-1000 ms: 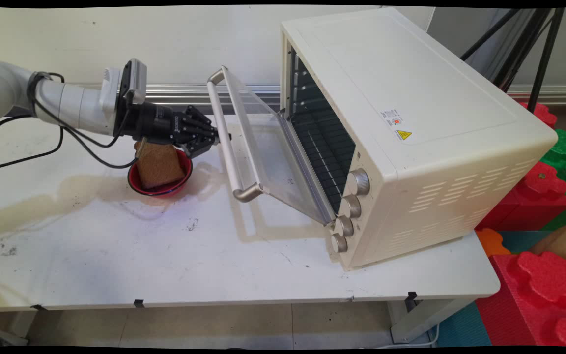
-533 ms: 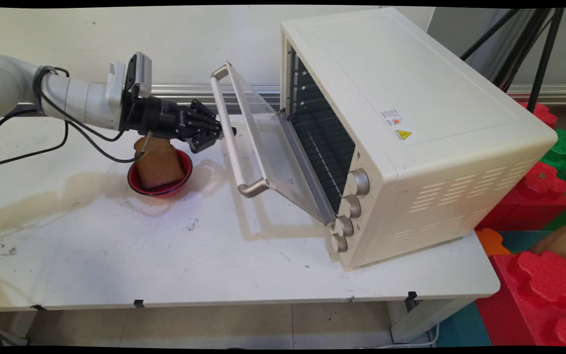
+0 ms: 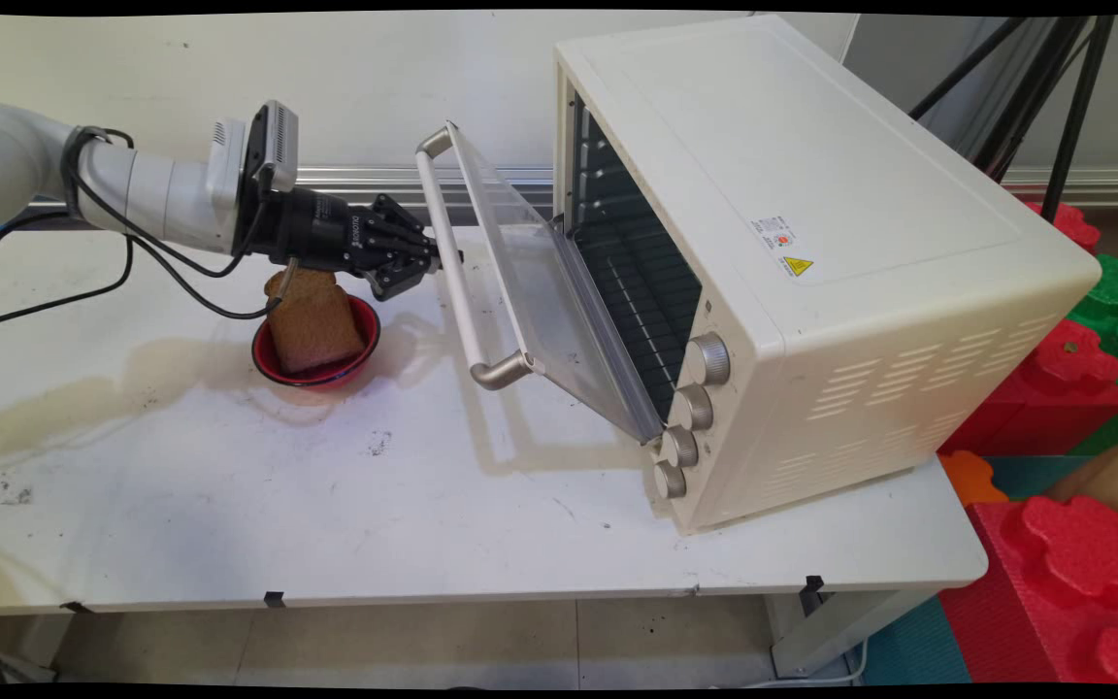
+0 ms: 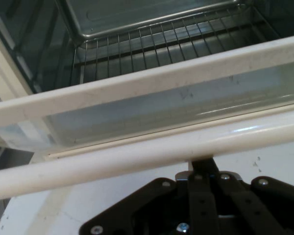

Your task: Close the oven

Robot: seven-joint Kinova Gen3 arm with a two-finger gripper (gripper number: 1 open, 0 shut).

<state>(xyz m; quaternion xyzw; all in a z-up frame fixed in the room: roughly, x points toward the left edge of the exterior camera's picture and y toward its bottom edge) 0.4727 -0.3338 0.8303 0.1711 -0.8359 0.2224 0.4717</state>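
- While the black two-finger gripper (image 3: 443, 260) sits tilted downward against the oven door's handle, its fingers look drawn together, tips touching the bar from below; nothing is clamped between them as far as the hand view shows.
- Cream tubular door handle (image 3: 452, 272): smooth rounded bar with brushed-metal elbow ends, crossing the hand view (image 4: 137, 156) just above the linkage.
- Clear glass oven door (image 3: 540, 301): half open, tilted, hinged at its bottom edge, cream frame.
- Cream metal toaster oven (image 3: 811, 243): boxy, at the table's right end, slotted vents on its side, four round metal knobs (image 3: 690, 427) in a column, yellow warning sticker on top. Wire rack (image 4: 161, 46) and a shiny metal tray (image 4: 137, 14) inside.
- Red round bowl (image 3: 318, 349): near the table's far left part, just below the wrist; a slice of brown coarse-crumbed toast (image 3: 313, 318) stands tilted in it.
- White table (image 3: 326, 505): scuffed, with dark smudges and a tan stain towards the left edge.
- Room: pale wall with an aluminium rail; red and green foam blocks (image 3: 1073, 544) and black tripod legs (image 3: 1064, 87) to the right.
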